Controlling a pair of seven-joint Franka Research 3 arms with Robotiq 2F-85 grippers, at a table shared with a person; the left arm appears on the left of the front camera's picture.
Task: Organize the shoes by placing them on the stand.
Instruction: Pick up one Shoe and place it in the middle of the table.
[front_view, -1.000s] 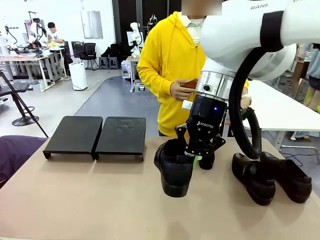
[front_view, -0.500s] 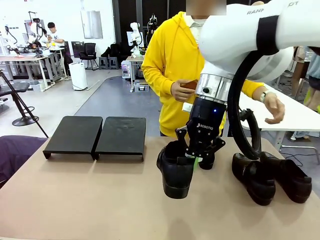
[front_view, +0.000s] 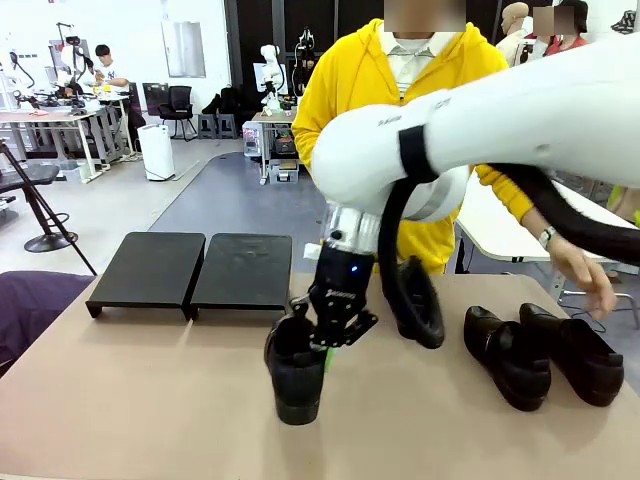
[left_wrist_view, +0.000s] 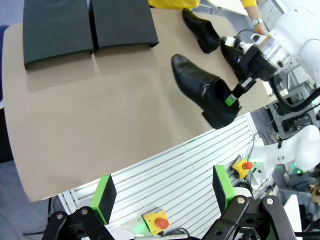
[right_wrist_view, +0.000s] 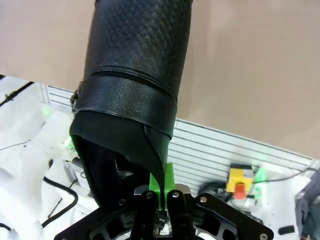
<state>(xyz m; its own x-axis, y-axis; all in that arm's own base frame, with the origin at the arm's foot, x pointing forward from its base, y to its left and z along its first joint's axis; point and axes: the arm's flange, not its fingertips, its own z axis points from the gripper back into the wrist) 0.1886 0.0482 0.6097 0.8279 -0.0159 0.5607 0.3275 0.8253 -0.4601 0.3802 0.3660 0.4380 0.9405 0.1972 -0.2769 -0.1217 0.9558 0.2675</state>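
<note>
The right gripper (front_view: 327, 352) is clamped shut on the rear collar of one black dress shoe (front_view: 295, 375), its green pads pinching the thin leather edge by the heel opening. In the right wrist view the same pinch shows close up: the gripper (right_wrist_view: 161, 199) has its fingers pressed together on the rim, and the shoe (right_wrist_view: 135, 65) hangs away from it toe-first toward the tan table (right_wrist_view: 250, 60). Whether the toe touches the tabletop cannot be told.

The left gripper (left_wrist_view: 164, 190) stands wide open and holds nothing, poised off the table's near edge, with the held shoe (left_wrist_view: 200, 87) ahead of it.

There is small white lettering on the right gripper's body, too small to read.

Two more shoes (front_view: 505, 355) lie side by side on the table's right, with a person's hand (front_view: 592, 285) above the outer one. The stand (front_view: 190, 268) sits at the table's far left, its two flat black sections side by side, well apart from the held shoe.
</note>
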